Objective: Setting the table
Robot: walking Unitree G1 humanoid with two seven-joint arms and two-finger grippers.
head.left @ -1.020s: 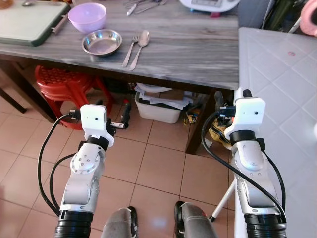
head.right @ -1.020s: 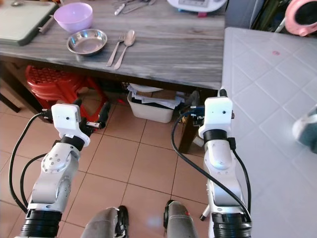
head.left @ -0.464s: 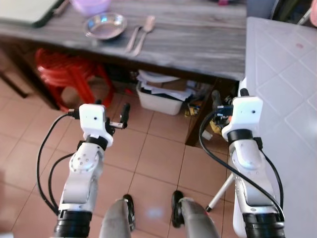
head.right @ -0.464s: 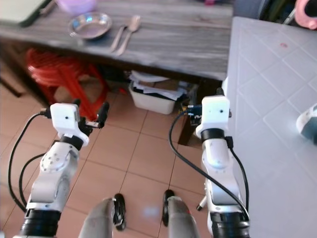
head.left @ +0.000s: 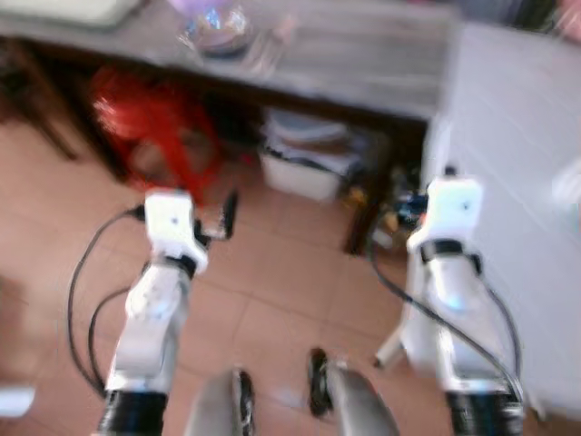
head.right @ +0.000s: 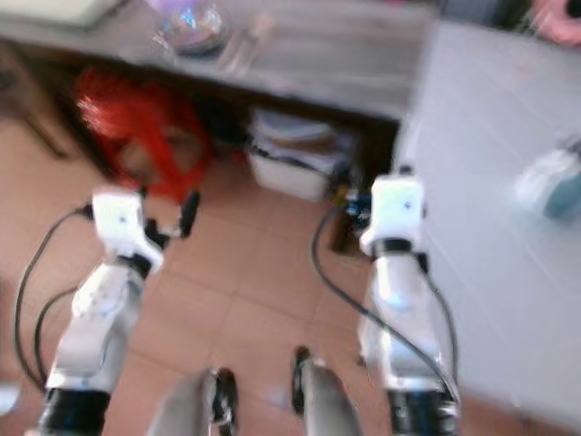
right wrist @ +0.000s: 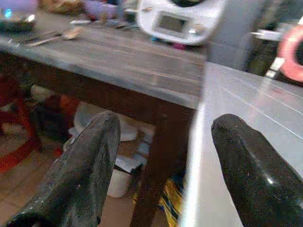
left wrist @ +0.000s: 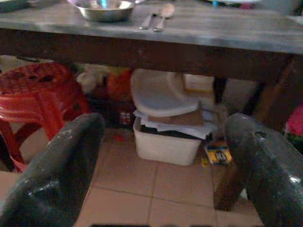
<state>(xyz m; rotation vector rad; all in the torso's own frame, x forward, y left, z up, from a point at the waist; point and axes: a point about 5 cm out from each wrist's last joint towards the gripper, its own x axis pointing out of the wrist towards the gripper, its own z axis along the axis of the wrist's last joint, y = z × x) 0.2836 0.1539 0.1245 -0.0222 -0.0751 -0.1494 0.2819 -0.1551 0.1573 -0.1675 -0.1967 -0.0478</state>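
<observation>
grey-grained wood is sliding toward the upper edge of your head views: the wooden table (left wrist: 199, 35) is now showing as a blurred band at the top, where a second ago it was filling much more of the picture. since the whole scene is shifting together and smearing, you are looking at camera motion, not at things moving. the steel bowl (left wrist: 105, 8) and the fork and spoon (left wrist: 158, 15) are resting on the table near its front edge, side by side, untouched. the red stool (left wrist: 35, 97) and the white bin (left wrist: 166, 144) are standing under the table. your left gripper (left wrist: 161, 165) is held level in front of the table, a little above its top, with fingers spread wide and nothing between them; your right gripper (right wrist: 165, 175) is likewise spread and empty, by the table's corner where the white tiled surface (right wrist: 246, 118) begins. judging from this, you are still carrying nothing, and the setting is hardly begun; the cutlery is waiting well apart from both grippers.
</observation>
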